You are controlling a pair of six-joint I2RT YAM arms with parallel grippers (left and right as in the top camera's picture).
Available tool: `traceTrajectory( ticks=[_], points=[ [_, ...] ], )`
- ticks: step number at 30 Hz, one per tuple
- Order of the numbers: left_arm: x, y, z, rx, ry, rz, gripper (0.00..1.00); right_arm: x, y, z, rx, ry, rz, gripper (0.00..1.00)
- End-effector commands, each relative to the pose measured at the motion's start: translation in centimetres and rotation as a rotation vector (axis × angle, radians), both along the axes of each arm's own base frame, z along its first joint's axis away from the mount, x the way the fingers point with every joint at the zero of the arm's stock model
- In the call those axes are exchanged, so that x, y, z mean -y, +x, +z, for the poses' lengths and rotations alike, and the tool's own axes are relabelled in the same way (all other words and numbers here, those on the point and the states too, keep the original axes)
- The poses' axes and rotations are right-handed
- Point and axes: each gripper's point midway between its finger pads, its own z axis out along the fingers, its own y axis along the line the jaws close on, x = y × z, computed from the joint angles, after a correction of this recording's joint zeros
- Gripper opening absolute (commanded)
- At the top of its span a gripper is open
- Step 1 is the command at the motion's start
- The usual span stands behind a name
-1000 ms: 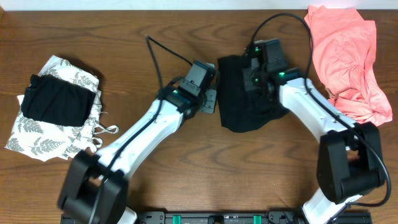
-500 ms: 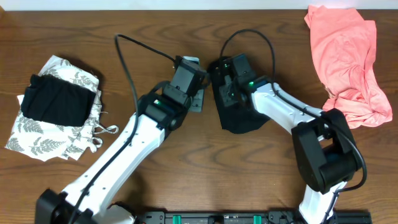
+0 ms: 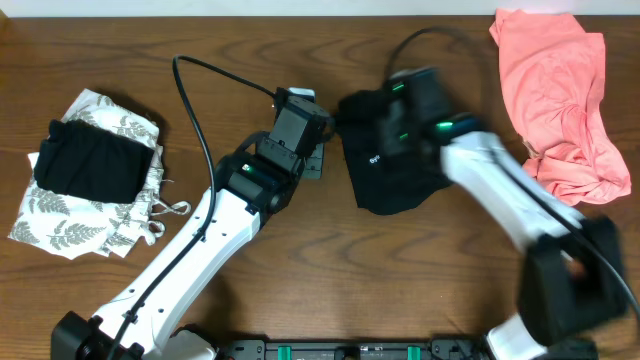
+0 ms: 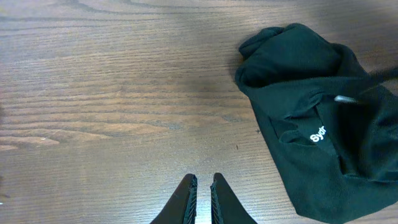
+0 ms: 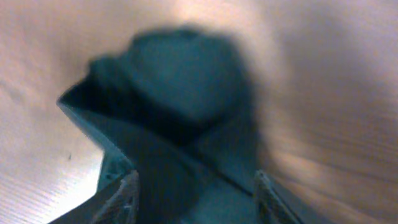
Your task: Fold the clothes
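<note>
Right wrist blurred: right hand (image 5: pixel 196 186) spread wide over black shirt (image 5: pixel 180 81); left hand (image 4: pixel 201 186) pinched together, empty.

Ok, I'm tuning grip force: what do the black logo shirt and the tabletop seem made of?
The black shirt with small white logos looks like soft matte knit, perhaps cotton or a blend: it slumps in rounded folds without sheen. The brown table looks like wood or wood-look laminate, smooth and faintly glossy: streaked grain, soft reflections.
</note>
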Motion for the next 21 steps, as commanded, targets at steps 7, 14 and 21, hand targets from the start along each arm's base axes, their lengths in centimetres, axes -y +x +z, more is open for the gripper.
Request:
traceTrajectory(
  ticks=[7, 14, 21],
  points=[
    [-0.5, 0.1, 0.0, 0.005, 0.012, 0.017, 0.11, 8.9, -2.0, -0.1, -0.153, 0.087, -0.231, 0.17],
    [-0.5, 0.1, 0.0, 0.004, 0.012, 0.016, 0.11, 8.1, -3.6, -8.5, -0.399, 0.078, -0.218, 0.18],
    [-0.5, 0.1, 0.0, 0.004, 0.012, 0.016, 0.12, -0.8, -7.0, -8.7, -0.535, 0.309, 0.092, 0.13]
  ],
)
